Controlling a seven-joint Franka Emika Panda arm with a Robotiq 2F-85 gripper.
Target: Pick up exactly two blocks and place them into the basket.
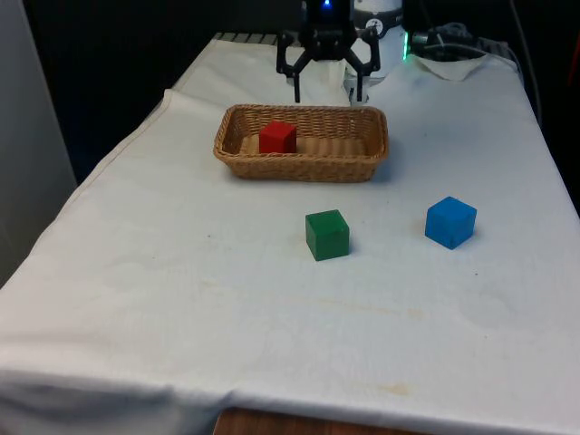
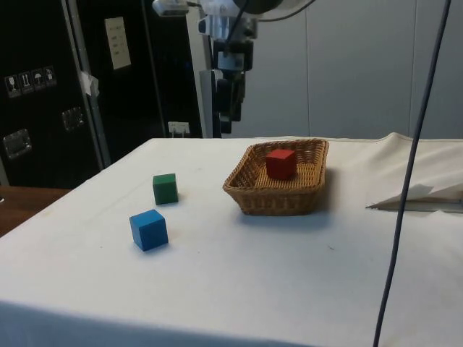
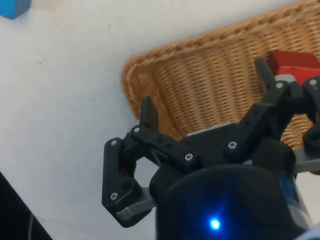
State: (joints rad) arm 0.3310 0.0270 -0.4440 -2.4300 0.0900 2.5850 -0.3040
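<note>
Green block (image 1: 327, 235) and blue block (image 1: 450, 222) nearest, red block (image 1: 277, 138) in basket (image 1: 302, 164) below empty, spread-fingered end effector (image 1: 328, 85).

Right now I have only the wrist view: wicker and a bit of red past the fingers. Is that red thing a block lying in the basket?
Observer: Yes. The side view shows the red block resting on the floor of the basket, whole and alone in there.
Operator: Is the gripper carrying anything?
Observer: No. In the front view the gripper hangs open and empty above the basket's far rim.
Operator: I see a blue corner. Any other blocks out?
Observer: Two on the cloth: the blue block and a green block, apart from each other, on the camera's side of the basket.
</note>
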